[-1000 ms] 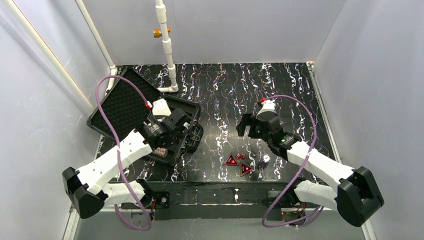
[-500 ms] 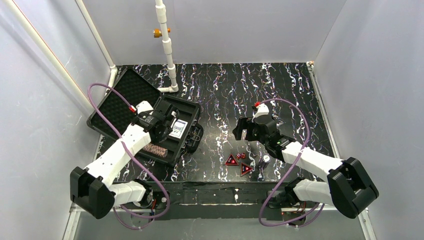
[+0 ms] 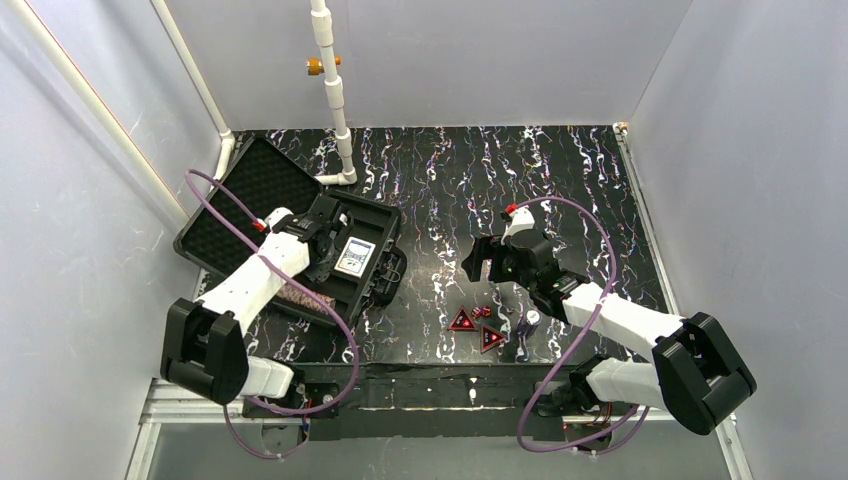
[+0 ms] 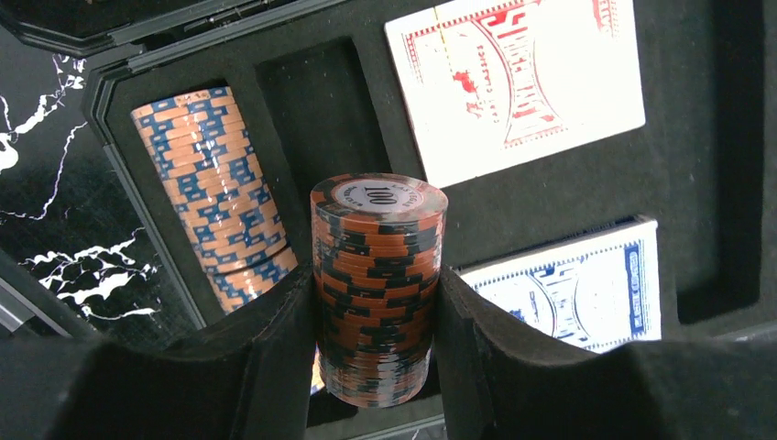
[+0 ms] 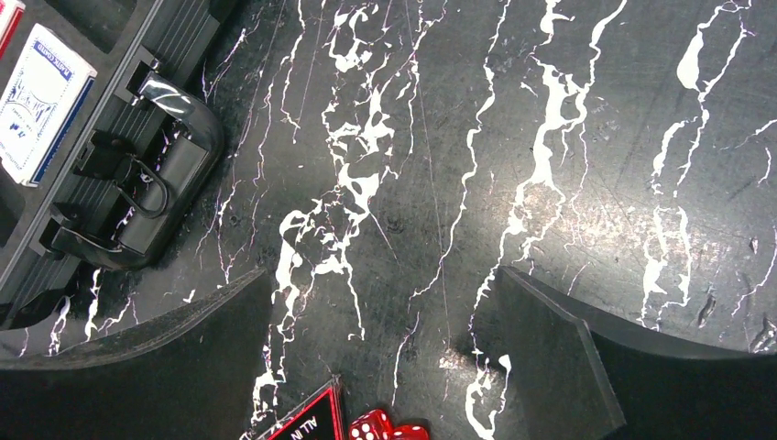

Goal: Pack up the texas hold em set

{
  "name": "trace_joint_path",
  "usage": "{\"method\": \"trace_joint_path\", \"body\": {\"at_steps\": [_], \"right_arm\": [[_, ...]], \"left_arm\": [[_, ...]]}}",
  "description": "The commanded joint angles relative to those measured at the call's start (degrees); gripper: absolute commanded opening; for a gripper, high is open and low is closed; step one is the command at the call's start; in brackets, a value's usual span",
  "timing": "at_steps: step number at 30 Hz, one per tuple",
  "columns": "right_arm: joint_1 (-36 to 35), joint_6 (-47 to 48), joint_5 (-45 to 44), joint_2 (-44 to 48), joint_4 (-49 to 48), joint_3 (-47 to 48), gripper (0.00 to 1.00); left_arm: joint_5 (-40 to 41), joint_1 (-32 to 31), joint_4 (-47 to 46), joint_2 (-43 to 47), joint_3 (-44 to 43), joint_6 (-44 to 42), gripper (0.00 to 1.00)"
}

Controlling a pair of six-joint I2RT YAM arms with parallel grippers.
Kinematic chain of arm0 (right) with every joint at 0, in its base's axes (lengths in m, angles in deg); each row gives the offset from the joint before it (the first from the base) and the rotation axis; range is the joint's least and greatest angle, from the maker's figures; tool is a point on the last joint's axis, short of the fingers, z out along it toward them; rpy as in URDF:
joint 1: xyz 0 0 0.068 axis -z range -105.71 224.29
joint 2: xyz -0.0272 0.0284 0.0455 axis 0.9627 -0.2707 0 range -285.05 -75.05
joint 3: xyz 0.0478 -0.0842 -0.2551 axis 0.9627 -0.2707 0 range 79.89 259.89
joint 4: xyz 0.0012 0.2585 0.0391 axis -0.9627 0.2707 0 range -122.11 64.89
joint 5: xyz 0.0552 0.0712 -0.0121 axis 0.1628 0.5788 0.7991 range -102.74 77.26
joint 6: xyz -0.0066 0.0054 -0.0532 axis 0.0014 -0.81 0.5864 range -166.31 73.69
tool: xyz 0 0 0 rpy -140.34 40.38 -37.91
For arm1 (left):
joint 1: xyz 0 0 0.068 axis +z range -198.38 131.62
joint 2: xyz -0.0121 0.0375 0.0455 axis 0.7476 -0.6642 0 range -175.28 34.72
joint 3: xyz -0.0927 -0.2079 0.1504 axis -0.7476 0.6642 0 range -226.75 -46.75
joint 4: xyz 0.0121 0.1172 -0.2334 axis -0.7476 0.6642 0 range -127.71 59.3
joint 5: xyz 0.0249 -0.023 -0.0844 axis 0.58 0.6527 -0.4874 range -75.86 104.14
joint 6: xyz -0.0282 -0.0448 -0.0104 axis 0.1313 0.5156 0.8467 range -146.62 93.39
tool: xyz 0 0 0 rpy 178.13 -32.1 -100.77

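Your left gripper (image 4: 376,295) clamps a chip stack (image 4: 377,266) above the case (image 3: 375,215), where the red deck (image 4: 513,82), blue deck (image 4: 568,284) and a second stack (image 4: 215,183) are already seated, while your right gripper (image 5: 385,275), spread wide and empty, hovers by the red triangles (image 3: 462,321) and dice (image 5: 371,426) yet to pack.

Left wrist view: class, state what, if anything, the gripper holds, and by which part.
The left gripper holds an orange-and-black chip stack, pinched across its sides, at its lower half.
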State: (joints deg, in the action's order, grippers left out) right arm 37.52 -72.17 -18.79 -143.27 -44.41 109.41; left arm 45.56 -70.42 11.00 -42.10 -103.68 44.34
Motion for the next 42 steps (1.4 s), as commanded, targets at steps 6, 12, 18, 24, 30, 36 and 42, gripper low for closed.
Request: {"method": "trace_joint_path", "body": {"at_steps": [6, 12, 18, 24, 30, 36, 42], "right_arm": [[-0.14, 1.13, 0.98, 0.01, -3.8, 0.03, 0.98], [-0.14, 1.24, 1.47, -0.31, -3.74, 0.24, 0.98], [-0.14, 1.28, 1.25, 0.41, -4.04, -0.16, 0.98], [-0.14, 1.35, 1.26, 0.15, -3.76, 0.01, 0.98], [-0.09, 1.1, 1.71, 0.25, -4.62, -0.54, 0.98], [-0.14, 1.17, 1.91, -0.02, -4.67, -0.43, 0.98], [-0.14, 1.17, 1.92, 0.34, -4.76, -0.69, 0.98]], "left_arm": [[2.35, 4.06, -3.08, -2.9, 0.62, 3.83, 0.0], [1.61, 6.01, -3.53, -4.41, 0.74, 4.71, 0.0], [2.06, 7.28, -3.53, -5.06, 0.92, 4.54, 0.07], [1.74, 8.1, -3.66, -5.24, 1.68, 4.54, 0.12], [1.38, 8.39, -4.5, -4.57, 2.9, 4.43, 0.33], [1.22, 8.5, -5.57, -3.16, 4.11, 3.99, 0.52], [1.34, 8.46, -5.82, -2.12, 4.43, 3.42, 0.7]]}}
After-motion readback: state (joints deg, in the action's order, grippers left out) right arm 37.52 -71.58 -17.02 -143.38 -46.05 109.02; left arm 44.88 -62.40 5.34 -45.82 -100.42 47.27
